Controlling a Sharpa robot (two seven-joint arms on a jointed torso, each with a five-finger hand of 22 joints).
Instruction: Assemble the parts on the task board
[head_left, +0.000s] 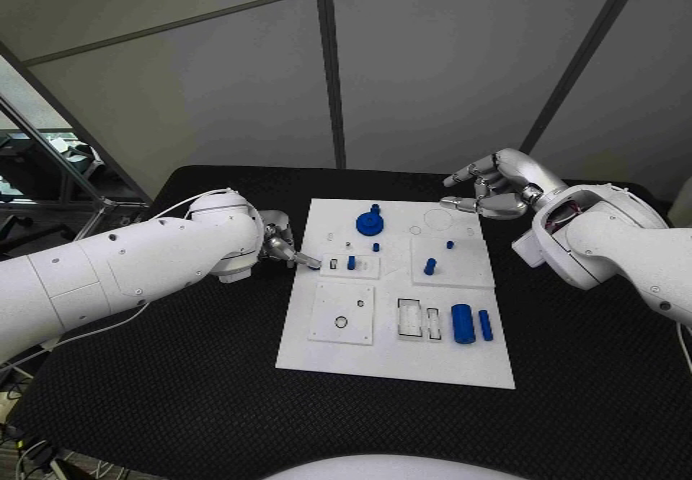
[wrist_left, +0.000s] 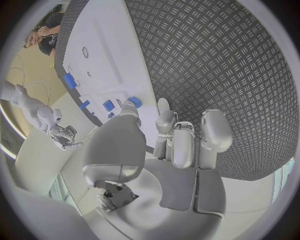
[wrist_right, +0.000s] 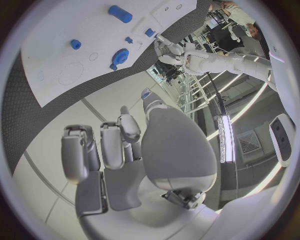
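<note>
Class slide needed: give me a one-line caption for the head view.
The left hand reaches the white task board's left edge near small blue parts, while the right hand hovers beyond its far corner.

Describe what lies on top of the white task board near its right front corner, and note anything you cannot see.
On the task board, near that corner, a large blue cylinder lies beside a slimmer blue piece. Left of them sits a white rectangular frame. Whatever is beneath the cylinders is covered.

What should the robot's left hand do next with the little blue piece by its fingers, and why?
Probably ease the left hand a touch further onto the task board and pinch the small blue part. Its fingertip already sits at the board's left edge beside that part, and it holds nothing, while the right hand hovers off the far corner.
</note>
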